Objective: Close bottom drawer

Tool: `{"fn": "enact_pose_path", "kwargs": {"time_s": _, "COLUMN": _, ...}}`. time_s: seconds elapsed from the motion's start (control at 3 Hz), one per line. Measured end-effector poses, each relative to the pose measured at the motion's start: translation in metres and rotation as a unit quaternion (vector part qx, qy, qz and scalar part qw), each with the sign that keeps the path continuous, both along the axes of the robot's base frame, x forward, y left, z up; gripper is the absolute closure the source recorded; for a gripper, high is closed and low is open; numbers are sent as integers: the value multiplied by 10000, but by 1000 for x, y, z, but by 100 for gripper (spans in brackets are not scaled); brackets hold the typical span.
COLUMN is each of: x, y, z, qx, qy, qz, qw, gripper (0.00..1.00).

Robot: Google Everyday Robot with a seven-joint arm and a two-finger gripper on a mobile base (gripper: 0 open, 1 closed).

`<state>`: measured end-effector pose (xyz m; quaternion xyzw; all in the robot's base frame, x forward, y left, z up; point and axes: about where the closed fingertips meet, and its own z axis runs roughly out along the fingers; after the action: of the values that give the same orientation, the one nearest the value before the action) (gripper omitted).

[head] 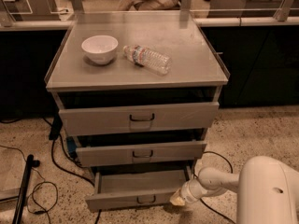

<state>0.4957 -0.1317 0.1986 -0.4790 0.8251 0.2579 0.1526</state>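
Grey shallow bottom drawer (121, 201) open, gripper (177, 199) at its front corner

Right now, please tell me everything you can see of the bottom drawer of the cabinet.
The bottom drawer is the lowest of three grey, metal-looking drawers. It is a shallow tray with a narrow front panel and a small dark handle at the centre of the panel. It is pulled out further than the middle drawer, sits level, and hangs just above the speckled floor. I see nothing lying inside it. The tool is at the right end of its front panel and seems to rest against it.
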Motion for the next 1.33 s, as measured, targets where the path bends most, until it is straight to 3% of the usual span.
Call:
{"fn": "enact_pose_path", "kwargs": {"time_s": 0.33, "x": 0, "y": 6, "z": -4, "qx": -30, "qy": 21, "qz": 46, "qw": 10000, "gripper": 100}}
{"fn": "enact_pose_path", "kwargs": {"time_s": 0.67, "x": -3, "y": 13, "z": -25, "qx": -36, "qy": 217, "qz": 59, "qw": 9997, "gripper": 100}}
{"fn": "enact_pose_path", "kwargs": {"time_s": 1.0, "x": -3, "y": 14, "z": -30, "qx": -33, "qy": 256, "qz": 57, "qw": 9997, "gripper": 87}}
{"fn": "enact_pose_path", "kwargs": {"time_s": 1.33, "x": -3, "y": 14, "z": -30, "qx": -33, "qy": 256, "qz": 57, "qw": 9996, "gripper": 64}}
